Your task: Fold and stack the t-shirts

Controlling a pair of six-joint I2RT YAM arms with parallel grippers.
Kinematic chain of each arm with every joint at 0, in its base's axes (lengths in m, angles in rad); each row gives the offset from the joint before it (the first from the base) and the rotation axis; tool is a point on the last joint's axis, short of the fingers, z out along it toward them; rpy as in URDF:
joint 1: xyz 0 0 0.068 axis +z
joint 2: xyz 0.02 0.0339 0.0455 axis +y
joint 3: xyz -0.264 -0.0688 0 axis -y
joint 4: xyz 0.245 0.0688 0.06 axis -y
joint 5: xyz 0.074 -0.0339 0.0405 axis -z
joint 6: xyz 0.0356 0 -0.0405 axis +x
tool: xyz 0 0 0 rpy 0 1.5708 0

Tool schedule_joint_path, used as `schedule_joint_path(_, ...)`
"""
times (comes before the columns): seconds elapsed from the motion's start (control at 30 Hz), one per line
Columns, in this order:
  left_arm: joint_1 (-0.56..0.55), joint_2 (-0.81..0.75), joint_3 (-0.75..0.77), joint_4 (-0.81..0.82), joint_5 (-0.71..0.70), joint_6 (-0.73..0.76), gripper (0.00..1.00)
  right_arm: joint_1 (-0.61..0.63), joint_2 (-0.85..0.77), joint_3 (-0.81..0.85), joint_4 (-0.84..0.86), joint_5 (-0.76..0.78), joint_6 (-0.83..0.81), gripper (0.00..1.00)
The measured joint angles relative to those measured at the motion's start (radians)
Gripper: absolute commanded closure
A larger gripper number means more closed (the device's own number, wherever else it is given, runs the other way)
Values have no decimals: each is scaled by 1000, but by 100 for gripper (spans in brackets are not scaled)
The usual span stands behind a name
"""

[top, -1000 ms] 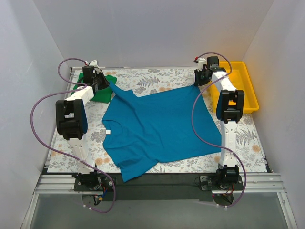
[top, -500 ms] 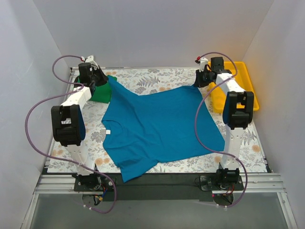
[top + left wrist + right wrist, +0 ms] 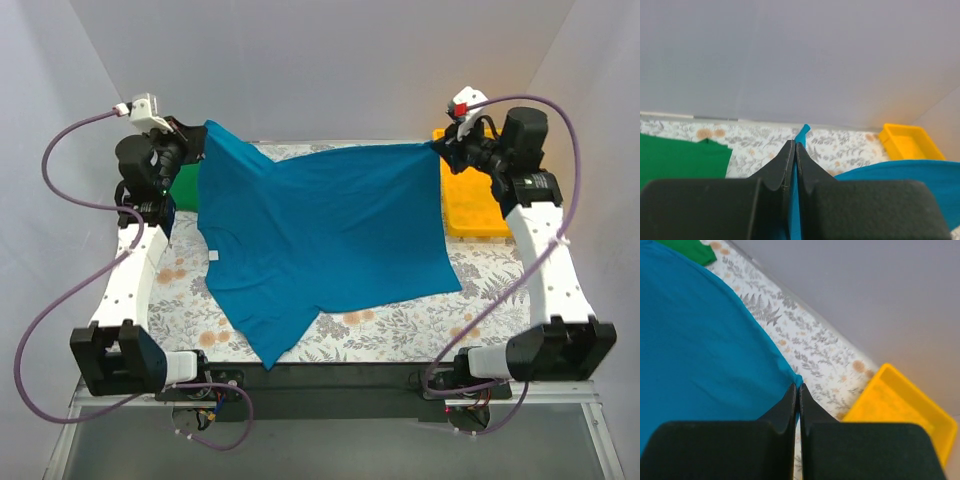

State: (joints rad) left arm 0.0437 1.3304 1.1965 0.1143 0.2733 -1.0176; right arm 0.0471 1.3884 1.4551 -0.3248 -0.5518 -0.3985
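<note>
Near edge of the surface (image 3: 380, 325): a pointed tail of the teal shirt (image 3: 320, 230) lies on the print, left of centre, just short of the edge. From there the cloth slopes up toward the far side, w/ the lower part resting on the surface and the upper part hanging in air. A small white tag shows by its left border.

Far side: the left gripper (image 3: 792, 150) is pinched tight on one upper corner of the cloth, above the far-left corner; only a thin teal sliver shows btwn its fingers. The right gripper (image 3: 796, 390) is clamped the same way on the other upper corner, by the far-right corner. The top edge btwn them dips left of centre, so tension is prob. uneven.

Step in hand, by judgement: stretch the shirt out to lay it flat for folding. To do it well:
- keep both grippers level
- ease them apart till the dip goes, no jerks, since the grips are on thin edges & could slip
- lower so the cloth lands smooth & square to the edges

Farthest back, the green shirt (image 3: 680, 157) sits in the far-left corner, partly hidden, and the yellow tray (image 3: 478, 210) in the far-right corner. Best not to drag the teal over either.
</note>
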Motion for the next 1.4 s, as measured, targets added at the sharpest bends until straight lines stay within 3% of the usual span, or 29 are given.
schedule_joint_path(0.13, 0, -114, 6, 22, -12, -52, 100, 0, -144, 59, -50, 16, -37, 99)
schedule_joint_path(0.23, 0, -178, 58, 23, -32, -87, 100, -1, -187, 203, -88, 48, -53, 99)
schedule_joint_path(0.53, -5, -290, 383, 50, -83, -137, 100, -6, -235, 669, -123, 205, -51, 99)
schedule_joint_path(0.87, -68, -342, 638, 102, -100, -142, 100, -7, -339, 768, -75, 322, -69, 99)
schedule_joint_path(1.13, -97, -343, 555, 104, -114, -100, 100, -8, -344, 636, -41, 328, -80, 99)
schedule_joint_path(1.4, -100, -307, 159, 129, -132, -71, 100, -8, -344, 62, 25, 216, -62, 99)
